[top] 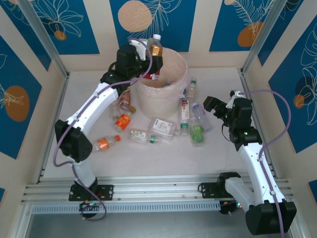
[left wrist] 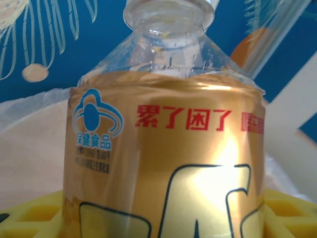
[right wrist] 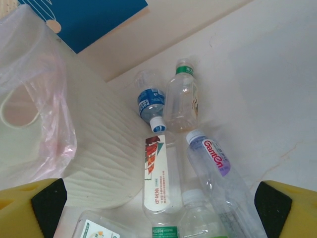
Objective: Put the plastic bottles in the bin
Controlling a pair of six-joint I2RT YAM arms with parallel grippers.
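One gold-labelled bottle (top: 156, 49) is upright in the left gripper (top: 154, 62); the jaws are clamped on its lower body; white cap up; it hangs above the far-left rim of the bin (top: 148, 101). Left wrist view: the same bottle (left wrist: 168, 163) is close to the lens, with red characters and a blue emblem on the gold label and a clear shoulder above it; yellow fingers (left wrist: 290, 213) sit at either side of its base; the pale liner (left wrist: 29, 114) is behind it at left.

Right gripper (top: 218, 105): jaws wide apart with nothing between them; it hovers to the right of the bin, over the right-hand group of bottles. Right wrist view: yellow fingers (right wrist: 37, 210) with black pads sit at the two lower corners.

Bottles lying on the table (top: 148, 163), noted by group:
- right of the bin: a blue-labelled bottle (right wrist: 150, 104) at the foot of the bin wall; a green-capped bottle (right wrist: 182, 96) just beside it; a red-and-white labelled bottle (right wrist: 157, 178) alongside the wall; a purple-labelled clear bottle (right wrist: 215, 158) next to that one.
- front of the bin: a flat square bottle (top: 163, 128); a green-and-white labelled bottle (top: 143, 135) touching it at left.
- left of the bin: a brown bottle (top: 125, 99) near the wall; a red-labelled bottle (top: 123, 120) just in front of it; an orange-labelled bottle (top: 106, 144) apart from them, beside the left arm's elbow.

The liner is pinkish where it folds over the bin's rim; what is inside the bin I cannot make out.
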